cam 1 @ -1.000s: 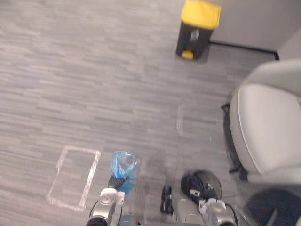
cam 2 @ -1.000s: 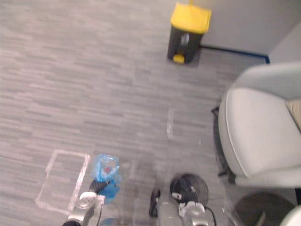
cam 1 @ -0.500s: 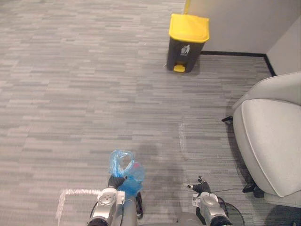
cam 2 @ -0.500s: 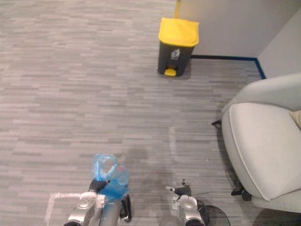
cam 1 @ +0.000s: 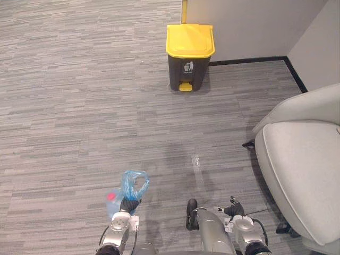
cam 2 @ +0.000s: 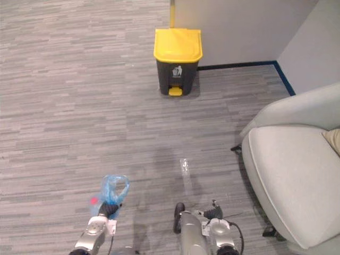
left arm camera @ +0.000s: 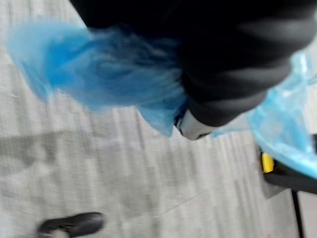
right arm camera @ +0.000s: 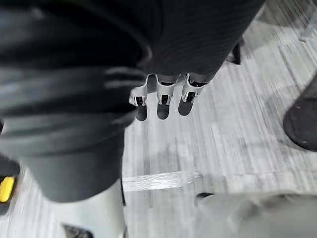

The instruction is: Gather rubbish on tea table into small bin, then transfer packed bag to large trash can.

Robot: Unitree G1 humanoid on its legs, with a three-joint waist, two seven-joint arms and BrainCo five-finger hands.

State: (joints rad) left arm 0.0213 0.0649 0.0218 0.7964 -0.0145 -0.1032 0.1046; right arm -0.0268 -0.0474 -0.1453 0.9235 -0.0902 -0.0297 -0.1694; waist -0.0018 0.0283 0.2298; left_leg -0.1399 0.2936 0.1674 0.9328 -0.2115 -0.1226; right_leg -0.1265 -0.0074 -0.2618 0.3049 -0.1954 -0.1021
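My left hand (cam 1: 129,205), lower left, is clenched round the neck of the blue bag (cam 1: 134,183). My right hand (cam 1: 234,209), lower right, hangs slack-fingered and empty. Open carpet (cam 1: 106,106) reaches the yellow-lidded trash can (cam 1: 189,56) at top centre; an armchair (cam 1: 303,170) lines the right edge.

Floor (cam 1: 79,106): grey striped carpet, with a short strip of pale tape (cam 1: 197,162) stuck near its middle.

Large trash can (cam 1: 189,56): dark body, yellow lid closed, yellow pedal at the base. It stands upright at the floor's far edge, close to the wall (cam 1: 249,26).

Armchair (cam 1: 300,170): pale grey, along the floor's right edge, well apart from the trash can.

Left hand (cam 1: 129,204): at the floor's near edge, fingers closed around the neck of a blue bag (cam 1: 131,183). The bag's loops stand above the hand; something red shows through the plastic.

Right hand (cam 1: 234,208): near edge, fingers loose, holding nothing.
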